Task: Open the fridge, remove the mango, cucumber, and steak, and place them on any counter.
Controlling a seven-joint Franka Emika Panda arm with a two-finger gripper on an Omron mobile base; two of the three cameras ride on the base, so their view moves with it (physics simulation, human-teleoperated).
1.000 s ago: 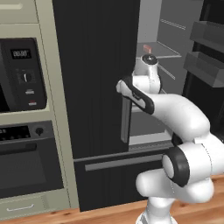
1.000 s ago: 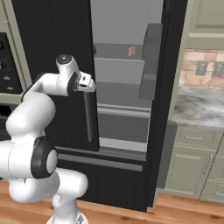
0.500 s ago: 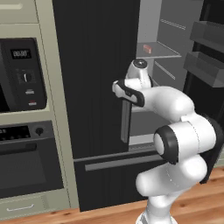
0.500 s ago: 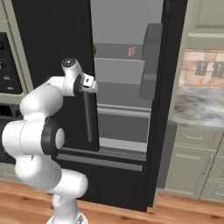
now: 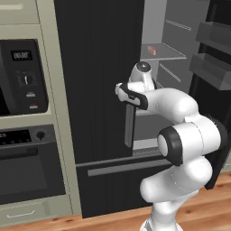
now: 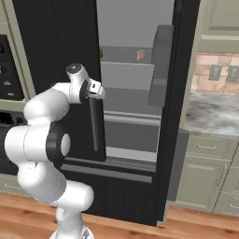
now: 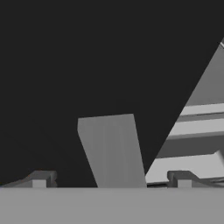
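The black fridge has its right door swung open, and the left door is closed. On an upper shelf of the light grey interior lies a small pinkish-red piece, the steak. The mango and cucumber are out of view. My gripper is at the top of the left door's grey bar handle. In the hand view the gripper is open, and the handle stands between the two fingertips. I cannot tell whether they touch it.
A marbled counter over sage green cabinets lies to the right of the fridge. A black microwave and an oven sit in beige cabinetry to the left. The open door's bins jut out at the right.
The hand has shifted a little left, onto the left door's handle. The arm's elbow has risen higher above the base. The jaws stayed open.
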